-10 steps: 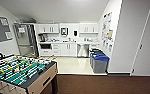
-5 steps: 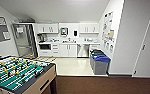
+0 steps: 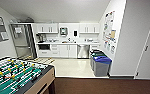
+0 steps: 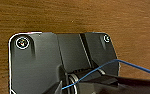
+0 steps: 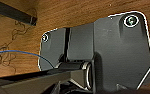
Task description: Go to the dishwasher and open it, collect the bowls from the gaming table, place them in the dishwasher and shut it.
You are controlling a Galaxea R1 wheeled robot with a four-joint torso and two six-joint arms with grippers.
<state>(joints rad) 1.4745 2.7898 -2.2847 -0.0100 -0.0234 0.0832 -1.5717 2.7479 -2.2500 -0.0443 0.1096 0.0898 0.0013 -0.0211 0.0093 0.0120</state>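
Dishwasher [image 3: 83, 51]: steel front shut, under the far counter [image 3: 68, 43], between white cabinet doors [image 3: 68, 50] and the row of bins [image 3: 101, 64]. Well apart from the camera, across a pale kitchen floor [image 3: 72, 67] beyond the dark brown floor [image 3: 103, 86] close by. No bowls in sight. Foosball table [image 3: 14, 75] near, lower left corner of the head view, green field and rods plain. Fridge [image 3: 22, 41] at the counter's left end; posters [image 3: 108, 31] on the right wall.

Step in hand, by judgement: the drive to the dishwasher, door not yet opened. Next move likely calls for a straight run over the pale floor, wide of the bins, then a stop square to the bar handle.

Both wrist views: wood-brown floor under dark plates. Fingers of either gripper: cannot tell whether open or closed.
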